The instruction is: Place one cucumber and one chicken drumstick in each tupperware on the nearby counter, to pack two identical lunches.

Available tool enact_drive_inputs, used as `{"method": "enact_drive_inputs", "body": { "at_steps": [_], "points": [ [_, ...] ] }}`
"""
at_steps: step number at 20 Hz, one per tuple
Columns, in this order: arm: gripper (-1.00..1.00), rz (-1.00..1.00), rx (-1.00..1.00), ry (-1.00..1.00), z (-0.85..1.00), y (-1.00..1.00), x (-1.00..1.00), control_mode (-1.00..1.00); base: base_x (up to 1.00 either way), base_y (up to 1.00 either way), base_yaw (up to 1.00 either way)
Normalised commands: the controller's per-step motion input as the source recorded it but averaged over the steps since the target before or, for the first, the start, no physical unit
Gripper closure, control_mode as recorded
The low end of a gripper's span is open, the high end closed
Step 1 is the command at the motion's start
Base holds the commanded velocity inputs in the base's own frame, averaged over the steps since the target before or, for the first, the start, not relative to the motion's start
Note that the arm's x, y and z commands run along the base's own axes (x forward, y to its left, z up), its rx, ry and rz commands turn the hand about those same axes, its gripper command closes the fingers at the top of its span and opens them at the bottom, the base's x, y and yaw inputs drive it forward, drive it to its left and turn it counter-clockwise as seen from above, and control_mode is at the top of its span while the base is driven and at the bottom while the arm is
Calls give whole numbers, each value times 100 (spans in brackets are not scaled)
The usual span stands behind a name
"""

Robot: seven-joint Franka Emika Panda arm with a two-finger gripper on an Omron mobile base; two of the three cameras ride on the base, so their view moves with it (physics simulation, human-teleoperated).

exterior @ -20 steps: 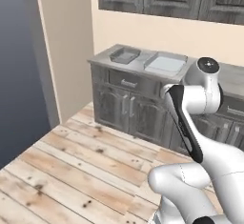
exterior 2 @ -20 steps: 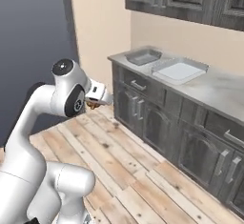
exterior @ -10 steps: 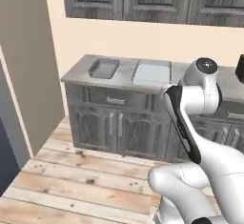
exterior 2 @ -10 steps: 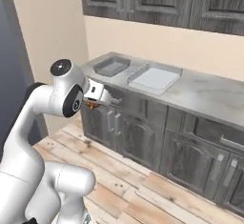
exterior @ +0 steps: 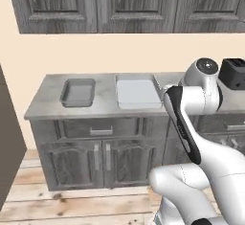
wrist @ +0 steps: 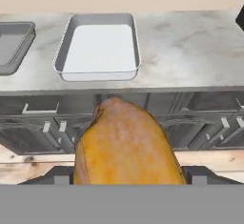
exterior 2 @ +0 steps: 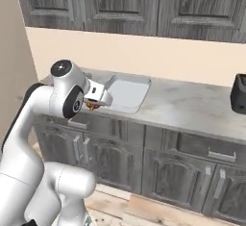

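My gripper [wrist: 126, 176] is shut on a golden-brown chicken drumstick [wrist: 125, 147], which sticks out from between the dark fingertips [wrist: 55, 175]. In the right base view the gripper [exterior 2: 94, 103] hangs in front of the counter [exterior 2: 192, 106], its edge at about hand height, with the drumstick [exterior 2: 91, 106] showing as an orange-brown spot under the hand. Two tupperware trays sit side by side on the counter [exterior: 48, 106]: the larger white-floored one [exterior: 139, 94] [exterior 2: 126, 91] [wrist: 99, 46] and the smaller all-grey one [exterior: 78, 93] [wrist: 14, 42] to its left. Both look empty. The cucumber is out of view.
A black toaster [exterior: 233, 73] [exterior 2: 239, 94] stands on the counter at the right. Dark grey cabinets with drawers [exterior: 100, 130] run below the top and wall cabinets [exterior 2: 144, 4] hang above. Wooden floor [exterior: 72, 205] lies between me and the cabinets.
The base has swung round, so the whole scene shifted: the counter now faces the cameras squarely and closer, and the dark wall at the left has slid away. The drumstick stays in the gripper.
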Motion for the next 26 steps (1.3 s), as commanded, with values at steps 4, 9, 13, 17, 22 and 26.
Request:
{"method": "enact_drive_inputs", "body": {
  "at_steps": [4, 9, 13, 17, 22, 26],
  "points": [
    [100, 0, 0, 0, 0, 0, 0, 100, 100, 32, -34],
    [100, 0, 0, 0, 0, 0, 0, 100, 100, 39, -22],
    [100, 0, 0, 0, 0, 0, 0, 100, 100, 90, -6],
    [100, 0, -1, 30, -47, 22, 18, -100, 45, 42, -1],
    [100, 0, 0, 57, -99, 1, 38, -100, 0, 0, 0],
    [100, 1, 7, 27, -79, -52, 4, -100, 0, 0, 0]
  ]
}}
